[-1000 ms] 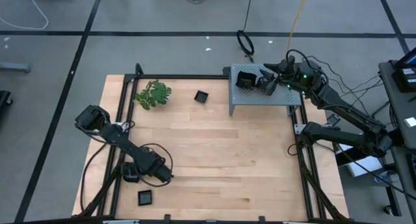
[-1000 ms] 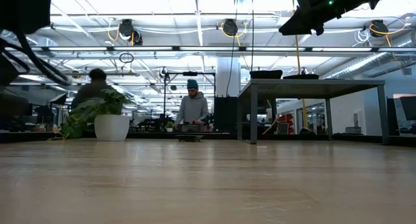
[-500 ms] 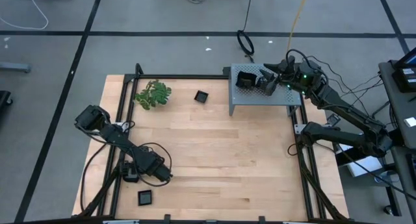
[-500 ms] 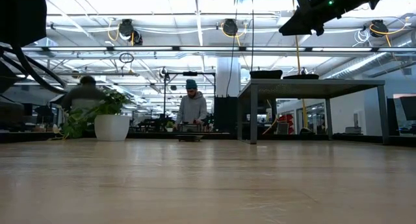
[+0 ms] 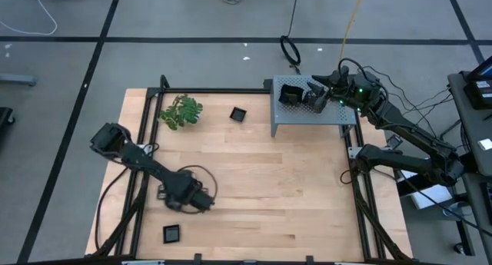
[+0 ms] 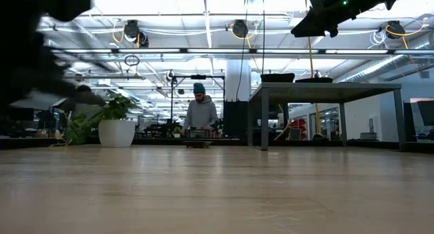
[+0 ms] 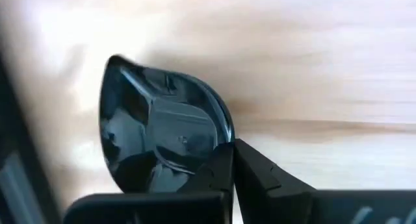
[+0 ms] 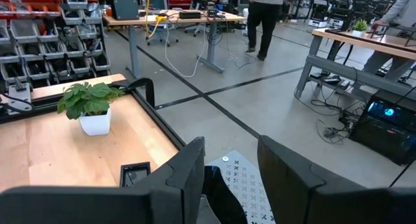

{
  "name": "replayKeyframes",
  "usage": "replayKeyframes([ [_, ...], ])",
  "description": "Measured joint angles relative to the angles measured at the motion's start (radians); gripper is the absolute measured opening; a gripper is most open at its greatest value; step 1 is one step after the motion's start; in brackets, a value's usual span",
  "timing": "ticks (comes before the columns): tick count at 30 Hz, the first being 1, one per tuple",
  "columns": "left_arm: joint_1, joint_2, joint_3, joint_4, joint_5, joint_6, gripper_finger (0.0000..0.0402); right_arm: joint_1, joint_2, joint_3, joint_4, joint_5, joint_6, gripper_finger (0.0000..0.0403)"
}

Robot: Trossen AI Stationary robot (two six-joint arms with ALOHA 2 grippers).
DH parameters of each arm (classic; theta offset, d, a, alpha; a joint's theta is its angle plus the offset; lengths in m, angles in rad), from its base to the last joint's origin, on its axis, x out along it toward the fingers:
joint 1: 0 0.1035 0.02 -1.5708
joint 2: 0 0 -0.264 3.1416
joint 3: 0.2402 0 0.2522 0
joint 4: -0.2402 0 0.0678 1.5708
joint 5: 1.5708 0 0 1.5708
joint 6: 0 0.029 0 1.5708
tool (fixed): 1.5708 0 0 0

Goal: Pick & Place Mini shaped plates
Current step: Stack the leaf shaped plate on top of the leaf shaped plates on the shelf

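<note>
**Inspector:** As seen from overhead, the left pincer [image 5: 201, 201] stood over the near-left part of the surface [image 5: 254, 173], its arm reaching in from the left edge. One mini plate [image 5: 172, 233] lay just beside it toward the near edge; another plate [image 5: 238, 113] sat at the far side, between the green sprig [image 5: 181, 111] and the grey perforated box [image 5: 311, 115].

**Clerk:** And the right pincer?

**Inspector:** The right pincer [image 5: 314, 96] hung over the box, fingers apart, with black dishes directly below; I judged the box to be the drop point. Middle of the surface lay open, giving a free path across.

**Clerk:** Low view?

**Inspector:** Little there. The box stood raised on legs at the far right, the right arm above it, people well beyond the surface.

**Clerk:** Left wrist?

**Inspector:** Fingers together, clamped on the rim of a glossy leaf-shaped plate [image 7: 162, 126], wood grain beneath. An edge grip, likely because the dish is shallow.

**Clerk:** Right wrist?

**Inspector:** Fingers [image 8: 188, 162] parted, nothing between them; perforated metal showed beneath.
</note>
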State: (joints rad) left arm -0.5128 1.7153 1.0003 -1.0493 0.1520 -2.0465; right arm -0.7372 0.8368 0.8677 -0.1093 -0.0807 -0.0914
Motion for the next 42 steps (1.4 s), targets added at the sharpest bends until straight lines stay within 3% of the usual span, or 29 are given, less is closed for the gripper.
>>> replayKeyframes([
  [5,0.066,0.0,0.147,0.002,-0.255,0.256,0.0014,0.0,0.0,0.0,0.0,0.0,0.0,0.013],
  [11,0.145,0.0,0.29,0.011,-0.546,0.753,0.0005,0.0,0.0,0.0,0.0,0.0,-0.001,0.013],
  [16,0.228,-0.001,0.312,0.073,-0.676,1.189,0.0018,0.0,0.0,0.0,0.0,0.0,-0.003,0.013],
  [22,0.337,0.0,0.292,0.335,-0.618,1.744,0.0005,0.0,0.0,0.0,0.0,-0.002,-0.003,0.013],
  [26,0.393,0.0,0.284,0.487,-0.532,1.951,0.0019,0.0,0.0,0.0,0.0,-0.002,-0.003,0.013],
  [34,0.45,0.0,0.284,0.7,-0.457,2.068,0.0006,0.0,0.0,0.0,0.0,-0.004,0.0,0.013],
  [42,0.447,0.141,0.283,0.95,-0.43,2.093,0.0018,0.001,0.0,0.0,-0.002,-0.086,-0.003,0.013],
])
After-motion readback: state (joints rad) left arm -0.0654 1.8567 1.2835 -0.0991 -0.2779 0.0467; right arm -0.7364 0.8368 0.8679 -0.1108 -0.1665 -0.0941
